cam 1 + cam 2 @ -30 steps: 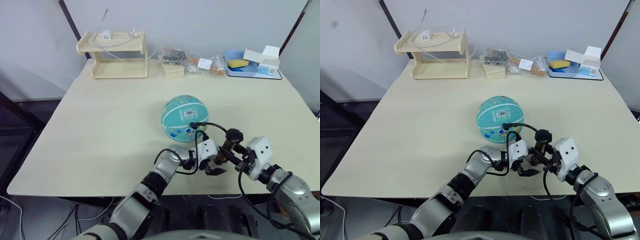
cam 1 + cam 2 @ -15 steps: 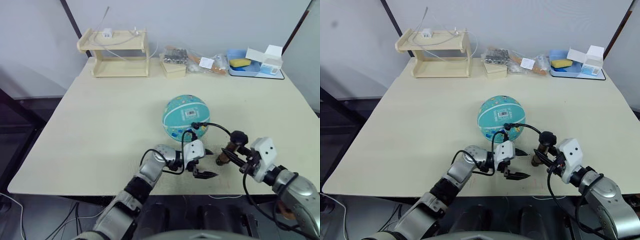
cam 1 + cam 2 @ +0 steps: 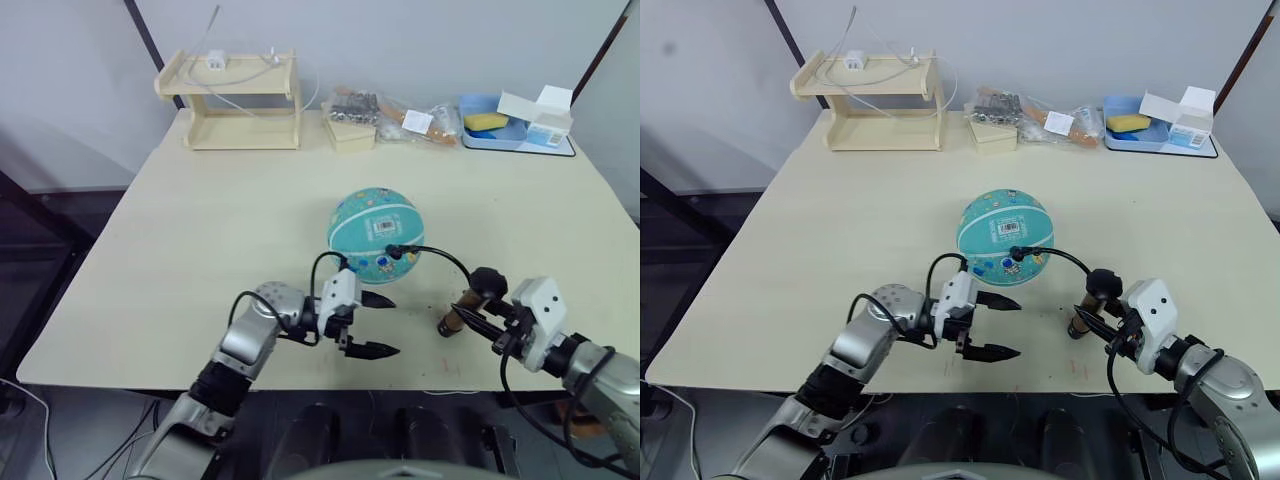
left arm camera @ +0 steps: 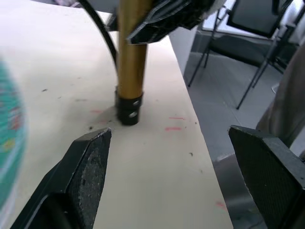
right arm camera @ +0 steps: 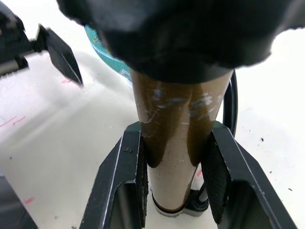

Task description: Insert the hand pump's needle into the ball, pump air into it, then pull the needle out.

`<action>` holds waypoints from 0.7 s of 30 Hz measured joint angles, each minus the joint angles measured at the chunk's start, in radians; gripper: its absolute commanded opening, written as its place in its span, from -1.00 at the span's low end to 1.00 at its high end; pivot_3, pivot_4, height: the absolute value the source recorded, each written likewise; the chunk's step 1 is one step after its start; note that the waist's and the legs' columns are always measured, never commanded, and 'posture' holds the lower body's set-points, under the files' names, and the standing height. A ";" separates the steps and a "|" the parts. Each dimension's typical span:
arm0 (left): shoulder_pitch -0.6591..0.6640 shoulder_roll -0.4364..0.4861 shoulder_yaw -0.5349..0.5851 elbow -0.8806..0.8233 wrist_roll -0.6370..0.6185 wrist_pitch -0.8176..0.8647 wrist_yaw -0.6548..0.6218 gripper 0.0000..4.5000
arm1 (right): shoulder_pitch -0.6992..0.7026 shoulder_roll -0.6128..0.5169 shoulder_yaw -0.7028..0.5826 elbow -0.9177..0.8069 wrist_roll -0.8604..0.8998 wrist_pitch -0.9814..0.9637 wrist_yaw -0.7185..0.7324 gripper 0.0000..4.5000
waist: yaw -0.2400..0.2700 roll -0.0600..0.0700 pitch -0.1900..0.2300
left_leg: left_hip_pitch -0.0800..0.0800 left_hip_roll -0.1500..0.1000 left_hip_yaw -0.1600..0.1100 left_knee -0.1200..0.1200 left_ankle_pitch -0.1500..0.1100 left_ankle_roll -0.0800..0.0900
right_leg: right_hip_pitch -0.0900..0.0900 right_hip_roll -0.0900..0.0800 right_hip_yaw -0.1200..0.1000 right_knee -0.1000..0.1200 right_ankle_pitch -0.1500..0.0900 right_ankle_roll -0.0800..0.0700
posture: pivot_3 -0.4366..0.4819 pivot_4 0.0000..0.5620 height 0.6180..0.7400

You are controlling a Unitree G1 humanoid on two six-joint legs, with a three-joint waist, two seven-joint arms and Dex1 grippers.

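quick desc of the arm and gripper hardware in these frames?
Both arms are silver-grey metal segments with black joints and loose black cables. Left gripper has a white housing and two pointed black fingers. Right gripper has the same white housing and pointed black fingers.

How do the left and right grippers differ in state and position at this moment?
The left gripper is open and empty; the right gripper is shut on the hand pump. The left gripper sits just in front of the ball; the right gripper is off to the ball's right. Both hover low over the table.
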 measured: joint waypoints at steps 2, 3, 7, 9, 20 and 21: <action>0.019 0.040 0.042 -0.040 -0.052 0.042 -0.006 0.84 | 0.003 -0.026 -0.031 -0.015 0.017 0.026 0.011 -0.57 | 0.000 0.002 0.004 | 0.000 0.000 0.000 0.000 0.000 0.000 | 0.000 0.000 0.000 0.000 0.000 0.000 | -0.05 -0.47 1.00; 0.041 0.067 0.071 -0.069 -0.090 0.068 -0.012 0.84 | 0.004 -0.048 -0.056 -0.031 0.033 0.047 0.016 -0.57 | -0.001 0.005 0.008 | -0.001 0.000 0.000 0.000 0.000 0.000 | -0.001 0.000 0.000 0.000 0.000 0.000 | -0.05 -0.47 1.00; 0.101 0.128 0.128 -0.117 -0.160 0.108 -0.028 0.84 | 0.000 -0.109 -0.112 -0.067 0.073 0.111 0.035 -0.57 | -0.006 0.007 0.013 | -0.003 0.000 0.001 0.000 0.000 0.000 | -0.005 0.000 0.002 0.001 0.000 0.000 | -0.05 -0.47 1.00; 0.135 0.165 0.172 -0.145 -0.203 0.127 -0.029 0.84 | -0.021 -0.156 -0.160 -0.109 0.111 0.157 0.044 -0.57 | -0.008 0.007 0.015 | -0.005 0.000 0.003 0.000 0.000 0.000 | -0.008 0.000 0.003 0.003 0.000 0.000 | -0.05 -0.47 1.00; 0.295 0.242 0.356 -0.255 -0.382 0.138 -0.044 0.84 | -0.221 -0.495 -0.122 -0.197 0.096 0.274 0.157 -0.57 | -0.007 0.004 0.022 | -0.005 0.000 0.007 0.000 0.001 -0.001 | -0.009 -0.007 0.003 0.003 0.000 0.000 | -0.05 -0.47 1.00; 0.299 0.243 0.361 -0.257 -0.385 0.135 -0.046 0.84 | -0.227 -0.510 -0.104 -0.196 0.078 0.272 0.166 -0.57 | -0.005 0.003 0.023 | -0.005 0.000 0.006 0.000 0.001 -0.001 | -0.009 -0.007 0.002 0.003 0.000 0.000 | -0.05 -0.47 1.00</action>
